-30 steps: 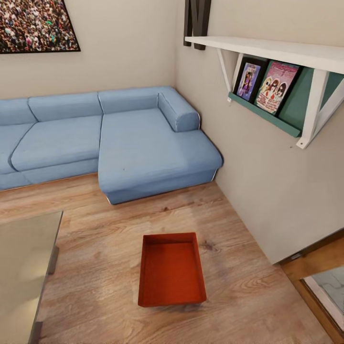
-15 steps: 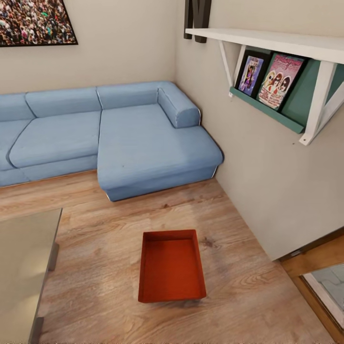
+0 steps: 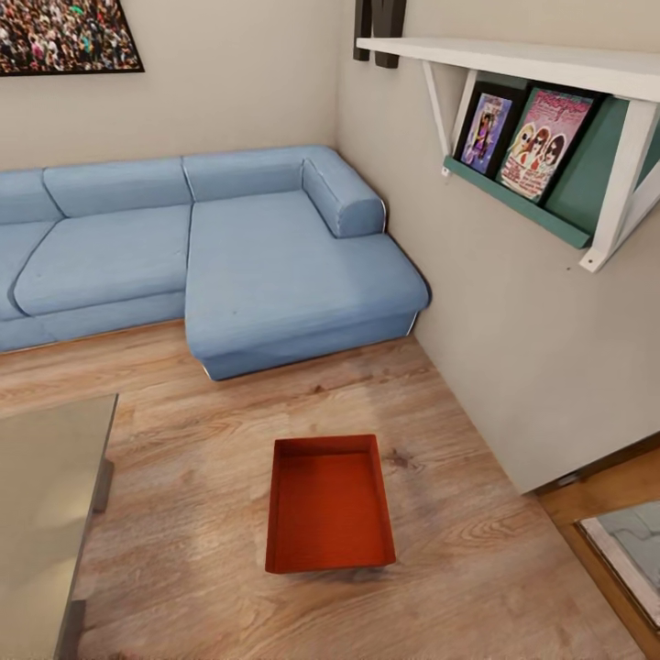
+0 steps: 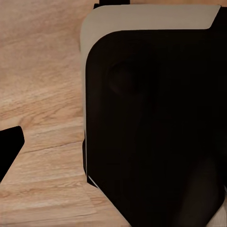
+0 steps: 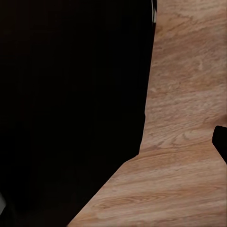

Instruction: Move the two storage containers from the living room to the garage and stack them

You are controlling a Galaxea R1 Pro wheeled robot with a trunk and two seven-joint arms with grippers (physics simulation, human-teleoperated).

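While the robot stands in the living room, one storage container (image 3: 330, 504) lies on the light wood floor (image 3: 202, 458) in front of it, low in the middle of the head view. It sits apart from the blue sofa (image 3: 229, 257), between the glass-topped bench (image 3: 46, 495) on the left and the beige wall (image 3: 513, 321) on the right. The second container I cannot find in these pictures.

The step in hand, as I judge it, is the approach for picking up this container. To do it well, the base should come close and square to the near short wall, so that both arms can go down evenly on the two long walls. The walls are low and straight, so a hold near the middle of each long side should keep the bin level.

The container is open side up. Its long axis runs away from the robot toward the sofa, almost straight, with the near short end facing the robot.

Both wrist views give dark robot parts over the wood planks. Whether the fingers are wide or narrow, I cannot tell.
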